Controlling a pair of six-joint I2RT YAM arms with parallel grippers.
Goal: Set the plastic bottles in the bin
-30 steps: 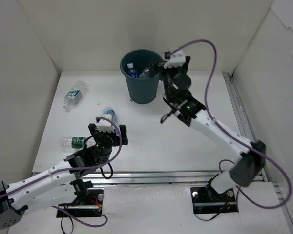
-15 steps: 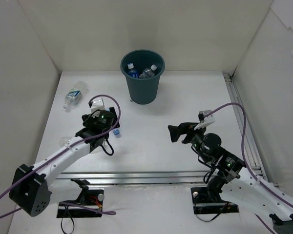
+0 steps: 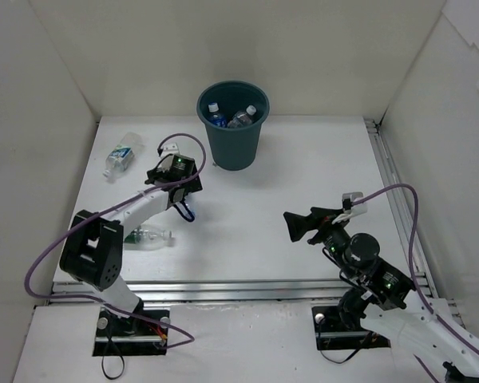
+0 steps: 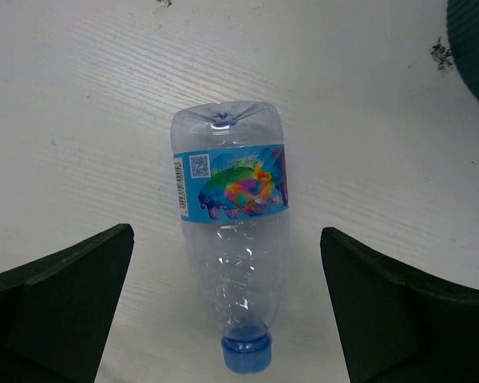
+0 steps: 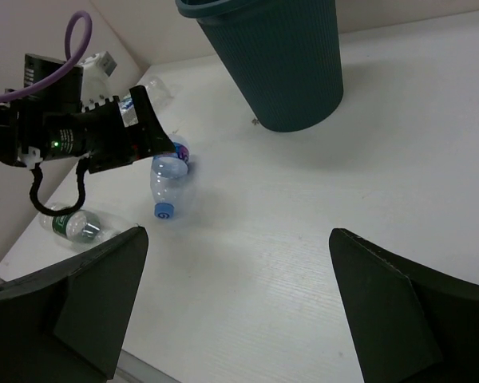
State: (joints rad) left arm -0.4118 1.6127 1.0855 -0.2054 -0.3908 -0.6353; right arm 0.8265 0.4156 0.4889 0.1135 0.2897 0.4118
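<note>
While one clear bottle [image 3: 120, 154] lies far left near the wall [image 3: 32, 159], a green-banded bottle [image 3: 152, 238] lies on its side just beside the left arm [image 3: 124, 214]. Next, the left gripper [image 3: 181, 187] hangs spread wide over a blue-labelled bottle [image 4: 231, 239], a finger on either side, gripping nothing. Farther right, the bin [image 3: 233, 148] stands upright with two capped bottles [image 3: 243, 117] inside. The right gripper [image 3: 291, 226] gapes wide and empty above the table [image 3: 303, 159].
</note>
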